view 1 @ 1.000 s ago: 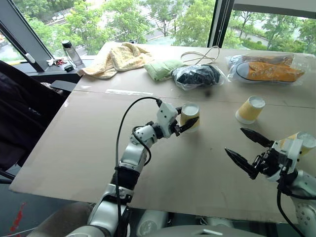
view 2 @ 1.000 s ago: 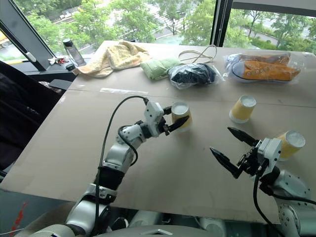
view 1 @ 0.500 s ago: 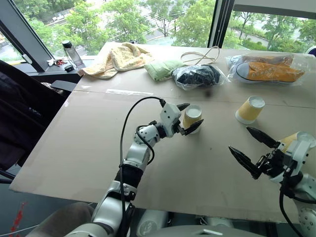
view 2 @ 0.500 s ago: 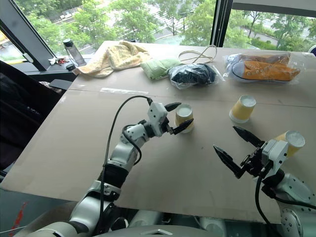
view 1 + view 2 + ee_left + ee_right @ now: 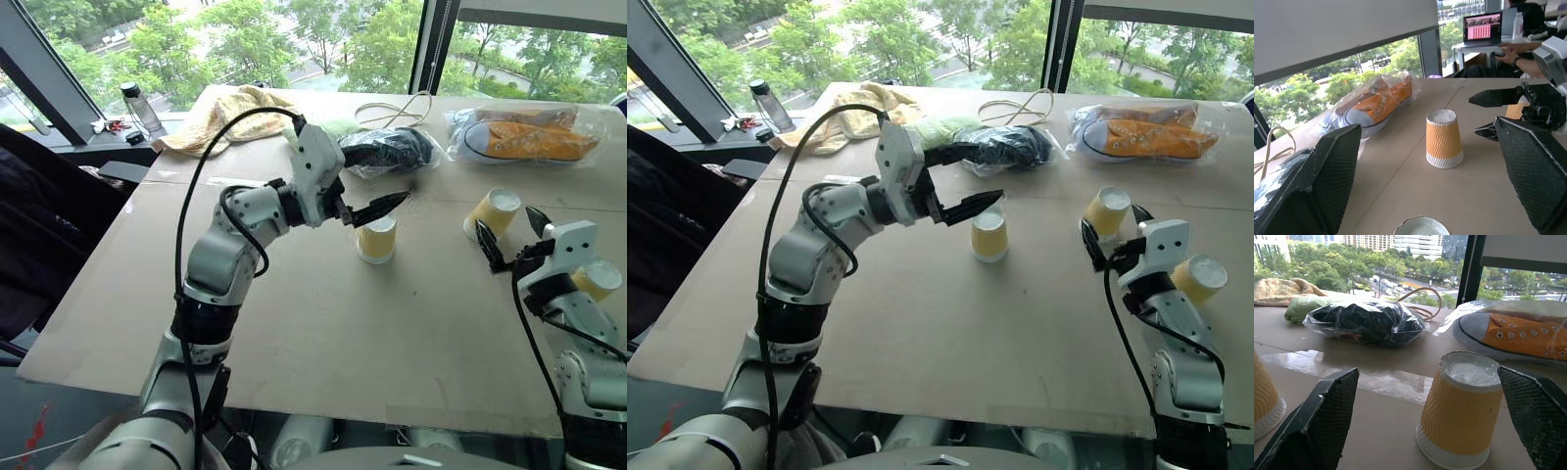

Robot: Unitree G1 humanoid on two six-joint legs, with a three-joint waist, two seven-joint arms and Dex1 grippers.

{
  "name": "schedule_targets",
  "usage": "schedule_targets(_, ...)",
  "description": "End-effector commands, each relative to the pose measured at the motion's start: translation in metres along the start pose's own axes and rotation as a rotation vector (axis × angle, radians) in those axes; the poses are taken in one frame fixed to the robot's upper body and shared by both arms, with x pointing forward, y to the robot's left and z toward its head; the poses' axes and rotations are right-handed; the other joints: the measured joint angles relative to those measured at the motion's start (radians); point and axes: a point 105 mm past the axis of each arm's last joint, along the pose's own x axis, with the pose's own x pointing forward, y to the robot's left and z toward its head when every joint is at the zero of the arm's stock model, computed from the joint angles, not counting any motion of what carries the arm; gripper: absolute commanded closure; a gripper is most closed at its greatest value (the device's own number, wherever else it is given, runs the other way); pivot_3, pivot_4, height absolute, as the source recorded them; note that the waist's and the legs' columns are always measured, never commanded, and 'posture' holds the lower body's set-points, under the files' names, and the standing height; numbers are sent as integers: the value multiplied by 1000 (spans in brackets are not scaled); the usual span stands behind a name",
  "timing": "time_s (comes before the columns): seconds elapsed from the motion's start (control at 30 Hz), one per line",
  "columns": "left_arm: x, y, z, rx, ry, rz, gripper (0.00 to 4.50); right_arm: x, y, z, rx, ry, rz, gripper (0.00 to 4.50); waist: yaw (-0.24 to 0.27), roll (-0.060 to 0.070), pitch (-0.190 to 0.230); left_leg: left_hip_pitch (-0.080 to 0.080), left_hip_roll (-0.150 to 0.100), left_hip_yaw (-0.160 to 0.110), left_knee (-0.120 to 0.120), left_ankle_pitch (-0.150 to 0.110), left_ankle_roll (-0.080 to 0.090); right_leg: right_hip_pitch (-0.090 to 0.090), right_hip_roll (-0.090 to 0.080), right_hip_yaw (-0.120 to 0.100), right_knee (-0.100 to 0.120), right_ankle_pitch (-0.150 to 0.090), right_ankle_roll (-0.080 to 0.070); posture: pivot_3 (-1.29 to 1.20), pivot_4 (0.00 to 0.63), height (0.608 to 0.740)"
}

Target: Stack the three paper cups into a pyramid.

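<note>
While three mustard-yellow ribbed paper cups (image 5: 377, 238) (image 5: 492, 212) (image 5: 598, 280) stand apart, upside down, on a brown table (image 5: 323, 323), both black-fingered grippers (image 5: 377, 208) (image 5: 511, 233) hang empty, fingers spread.

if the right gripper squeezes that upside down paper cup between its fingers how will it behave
The cup is thin ribbed paper, so it will probably feel very light and crush under a hard squeeze. Standing on its wide rim it looks stable, yet a sideways nudge from the right gripper would likely slide it.

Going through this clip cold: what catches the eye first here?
Three upside-down yellow paper cups stand apart on the table: a middle cup, a far-right cup, and a near-right cup. The left gripper hangs open above the middle cup; the right gripper is open around the far-right cup.
</note>
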Motion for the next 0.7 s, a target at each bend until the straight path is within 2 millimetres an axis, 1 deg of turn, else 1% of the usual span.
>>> schedule_targets(0.03,-8,-12,17,7,32,-103,58,12,-8,4,-15,-16,-75,0,-11,0,0,0,0,0,0,0,0,0,0,0,0,0,0,0,150,740)
schedule_targets(0.13,-17,-18,20,-28,78,-155,58,21,-7,2,2,-15,-76,0,-14,0,0,0,0,0,-1,0,0,-1,1,1,1,0,0,0,150,740)
schedule_targets(0.23,-22,-19,23,-40,102,-162,58,28,-8,1,0,-15,-88,0,-14,0,0,0,0,0,-1,0,-1,-2,1,2,1,0,0,0,150,740)
schedule_targets(0.47,-28,-20,24,-93,110,-145,58,43,-13,-5,-5,-1,-104,0,-14,0,0,0,0,0,-1,1,-2,-2,1,2,3,0,0,0,150,740)
schedule_targets(0.57,-30,-19,23,-118,115,-140,58,48,-11,-9,15,11,-93,0,-14,0,0,0,0,0,-1,1,-2,-2,1,2,2,0,-1,0,150,740)
schedule_targets(0.7,-30,-19,23,-129,113,-136,58,53,-16,-12,29,17,-132,0,-15,0,0,0,0,0,-2,1,-2,-3,1,3,2,0,-1,0,150,740)
